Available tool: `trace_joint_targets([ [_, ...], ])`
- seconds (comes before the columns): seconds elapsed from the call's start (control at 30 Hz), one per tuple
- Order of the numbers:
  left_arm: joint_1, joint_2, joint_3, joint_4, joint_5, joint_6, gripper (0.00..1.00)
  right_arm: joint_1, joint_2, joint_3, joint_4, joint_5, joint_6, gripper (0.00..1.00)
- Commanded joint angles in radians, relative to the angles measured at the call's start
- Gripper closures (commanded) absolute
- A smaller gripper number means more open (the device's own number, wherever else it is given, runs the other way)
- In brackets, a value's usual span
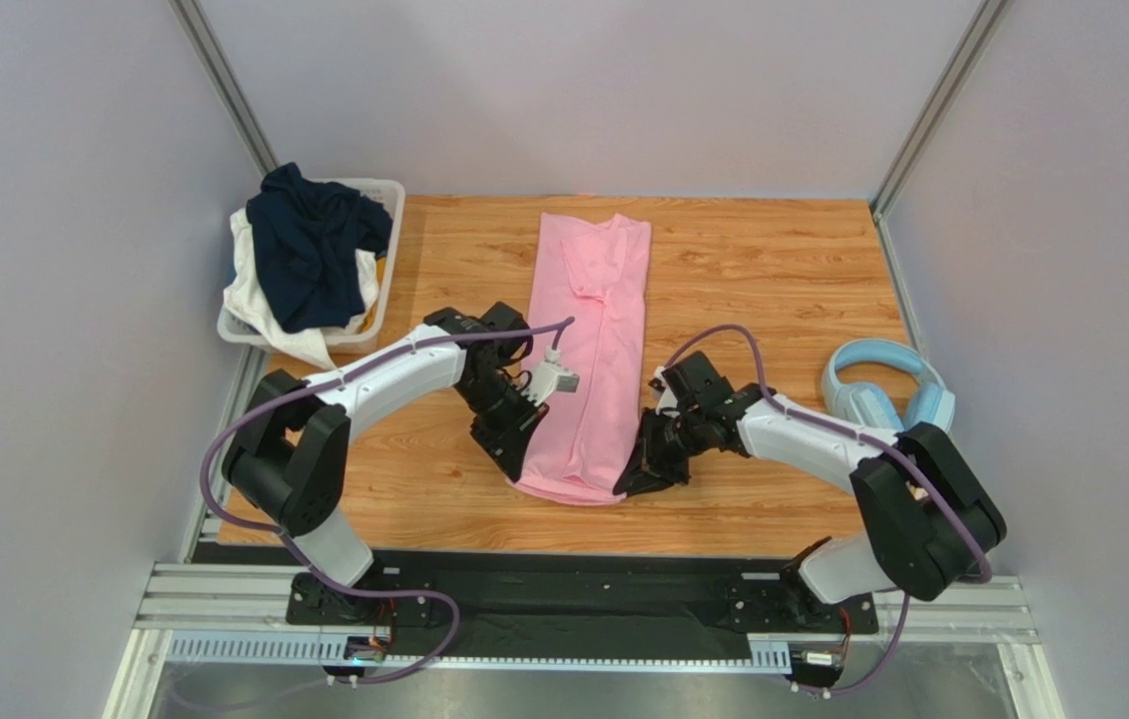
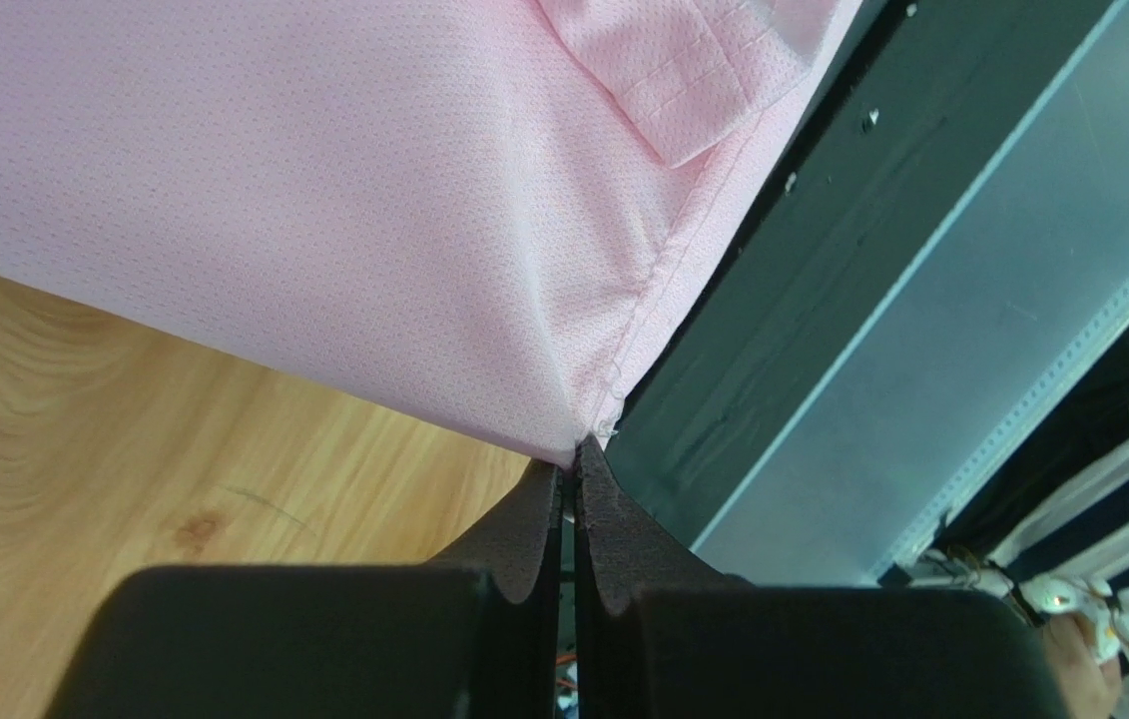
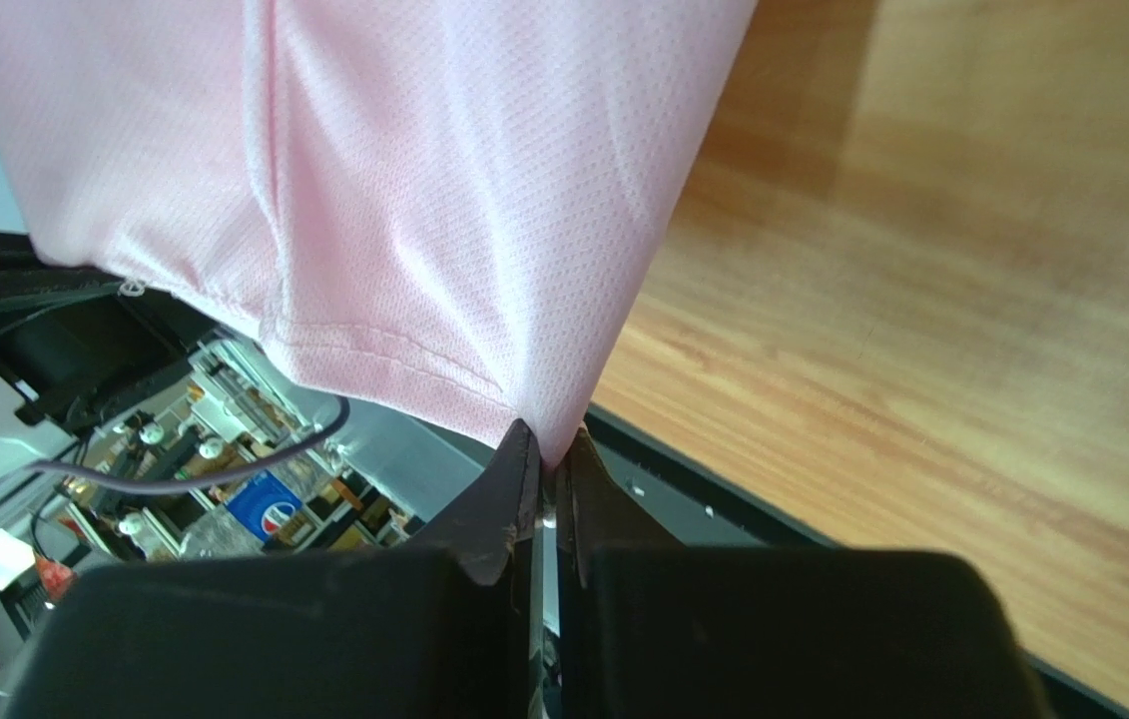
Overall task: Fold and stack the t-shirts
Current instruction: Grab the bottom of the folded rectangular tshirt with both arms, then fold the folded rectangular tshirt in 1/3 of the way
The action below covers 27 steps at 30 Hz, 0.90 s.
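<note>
Pink t-shirt (image 1: 600, 322): folded lengthwise into a long narrow strip. It lies on the table (image 1: 780, 285) about mid-width and runs from the far edge toward the arms. The collar end is far and the hem end is near.

Left gripper (image 2: 576, 468): jaws pressed together, with the near left hem corner of the pink t-shirt pinched at the very tips.

Right gripper (image 3: 545, 447): jaws likewise closed, with the near right hem corner caught between the tips. The cloth rises from both grips, so the hem end is lifted off the wood.

Navy t-shirt (image 1: 312, 247): crumpled, heaped on white cloth in the white basket (image 1: 392, 210) at the far left corner, well apart from the pink one.

Light blue headphones (image 1: 885, 387): at the right edge of the table, beside the right arm.
</note>
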Motion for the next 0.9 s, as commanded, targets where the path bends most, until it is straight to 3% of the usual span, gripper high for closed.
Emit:
trace_joint_targets([
  [0.0,-0.021,-0.025,-0.012,-0.111,0.046,0.072,1.0,0.03,-0.089,-0.01,-0.09,0.004,0.001,1.0],
  [0.37,-0.027,-0.068,0.013,-0.163,0.08,0.074,0.99,0.046,-0.247,-0.007,-0.217,0.01,0.032,0.99],
  [0.6,-0.025,-0.118,0.068,-0.152,0.052,0.05,1.0,0.041,-0.213,0.085,-0.231,0.01,0.02,1.0],
  [0.87,-0.012,-0.045,0.211,-0.152,-0.037,0.05,1.0,-0.044,-0.106,0.245,-0.241,-0.019,-0.041,1.0],
])
